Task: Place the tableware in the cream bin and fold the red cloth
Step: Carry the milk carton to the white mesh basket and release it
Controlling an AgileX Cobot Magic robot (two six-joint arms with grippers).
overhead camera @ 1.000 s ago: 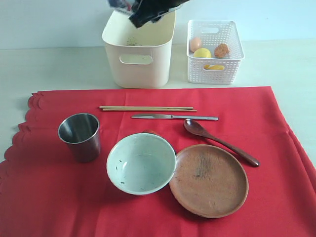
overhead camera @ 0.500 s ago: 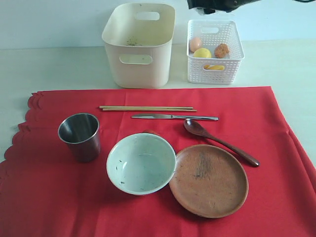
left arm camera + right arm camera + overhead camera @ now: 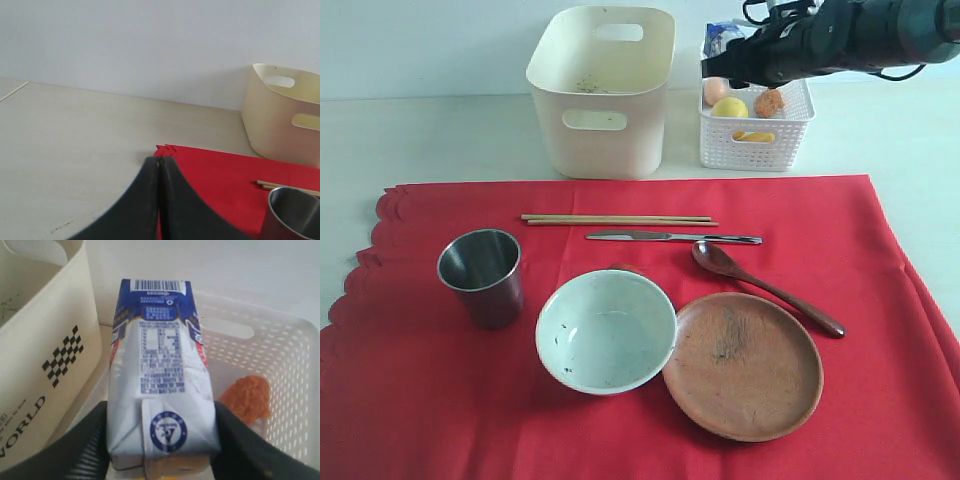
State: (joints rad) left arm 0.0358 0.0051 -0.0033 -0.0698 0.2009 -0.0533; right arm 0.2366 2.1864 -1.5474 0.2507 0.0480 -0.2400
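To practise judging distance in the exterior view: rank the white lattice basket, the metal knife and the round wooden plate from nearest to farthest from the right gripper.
1. White lattice basket, back right, just below the right gripper and its carton.
2. Metal knife, mid-cloth.
3. Round wooden plate, front of the cloth.

**Lighting and picture quality.** Bright, diffuse light throughout. Exterior view: the red cloth (image 3: 420, 400) is strongly saturated. The steel cup (image 3: 480, 275) and pale bowl (image 3: 606, 330) throw only soft, short shadows. The dark right gripper (image 3: 734, 66) is slightly smeared. Left wrist view: the left gripper (image 3: 160, 165) is a black, unfocused mass, with sharper ground ahead of it. Right wrist view: the carton (image 3: 162, 375) between the blurred fingers (image 3: 75, 450) shows softened print. The white basket (image 3: 295, 370) beyond it is washed out.
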